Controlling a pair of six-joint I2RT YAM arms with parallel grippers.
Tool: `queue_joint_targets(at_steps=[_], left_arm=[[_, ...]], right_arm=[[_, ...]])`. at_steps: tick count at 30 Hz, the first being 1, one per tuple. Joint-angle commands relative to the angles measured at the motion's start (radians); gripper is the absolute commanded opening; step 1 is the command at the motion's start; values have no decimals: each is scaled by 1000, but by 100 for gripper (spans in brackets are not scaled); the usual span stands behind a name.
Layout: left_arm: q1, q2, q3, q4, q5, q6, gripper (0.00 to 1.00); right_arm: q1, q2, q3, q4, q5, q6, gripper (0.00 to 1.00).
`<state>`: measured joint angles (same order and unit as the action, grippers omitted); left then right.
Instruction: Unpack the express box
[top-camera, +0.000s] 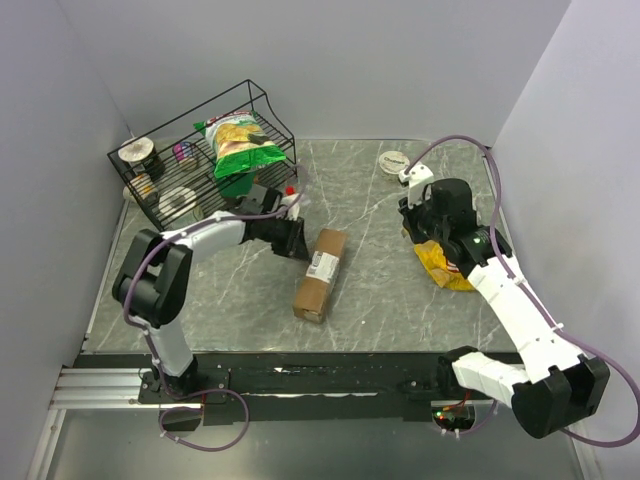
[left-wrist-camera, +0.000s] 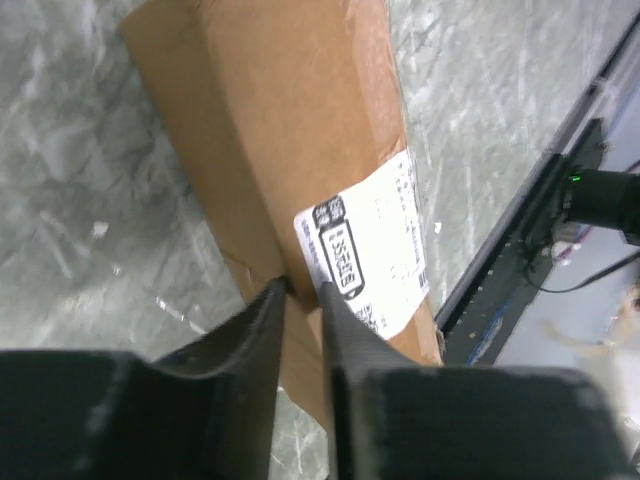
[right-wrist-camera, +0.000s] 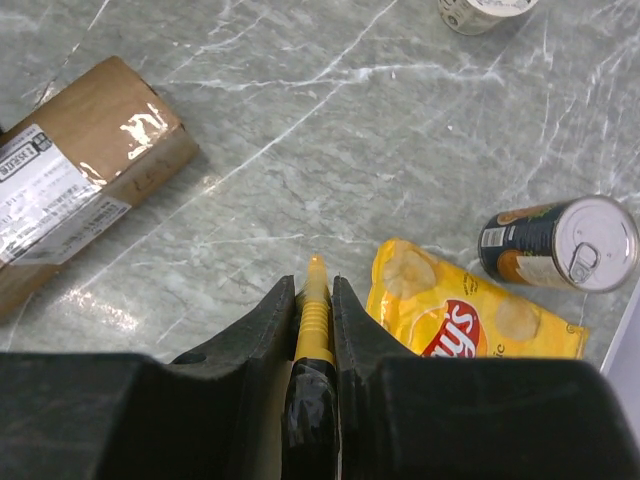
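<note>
— The left end effector (top-camera: 293, 238), seen from above, was at the left long side of the express box (top-camera: 320, 275), which lay flat on the table (top-camera: 380, 300).
— And the right end effector (top-camera: 420, 215)?
— Over a yellow chip bag (top-camera: 445, 265), well apart from the box.
— The left wrist view?
— Fingers almost closed, tips against the box edge beside the white label (left-wrist-camera: 375, 250); whether they pinched something, I could not tell.
— The right wrist view?
— It clenched a yellow tool (right-wrist-camera: 314, 300). The box looked sealed, so I judged that opening and emptying were both left.

Left fingers (left-wrist-camera: 240, 345), right fingers (right-wrist-camera: 255, 335) narrowly parted
</note>
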<state>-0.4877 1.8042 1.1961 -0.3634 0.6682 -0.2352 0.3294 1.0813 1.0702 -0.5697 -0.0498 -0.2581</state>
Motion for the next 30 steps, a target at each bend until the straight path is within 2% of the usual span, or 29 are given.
queue_joint_targets(at_steps=[1, 5, 10, 13, 14, 17, 19, 21, 24, 30], left_arm=[[84, -49, -137, 18, 45, -7, 20], [141, -40, -173, 34, 59, 11, 16], [173, -3, -127, 4, 50, 39, 14], [202, -40, -89, -40, 54, 59, 14], [212, -108, -104, 7, 94, 57, 28], [187, -219, -148, 95, 156, 54, 55], [163, -220, -142, 74, 143, 71, 61], [130, -162, -103, 12, 120, 73, 62], [103, -97, -79, 20, 104, 53, 63], [38, 3, 16, -37, 48, 114, 63]], right_arm=[[-16, -26, -27, 21, -33, 29, 0], [-26, -8, -33, 30, -48, 34, 0], [-26, 25, -4, 28, -53, 34, 0], [-26, 46, 13, 31, -56, 34, 0], [-26, 51, 16, 33, -58, 34, 0], [-26, 60, 19, 39, -59, 34, 0], [-24, 63, 11, 47, -65, 39, 0], [-24, 63, 13, 50, -73, 45, 0], [-26, 68, 16, 51, -74, 48, 0], [-26, 63, 19, 53, -65, 37, 0]])
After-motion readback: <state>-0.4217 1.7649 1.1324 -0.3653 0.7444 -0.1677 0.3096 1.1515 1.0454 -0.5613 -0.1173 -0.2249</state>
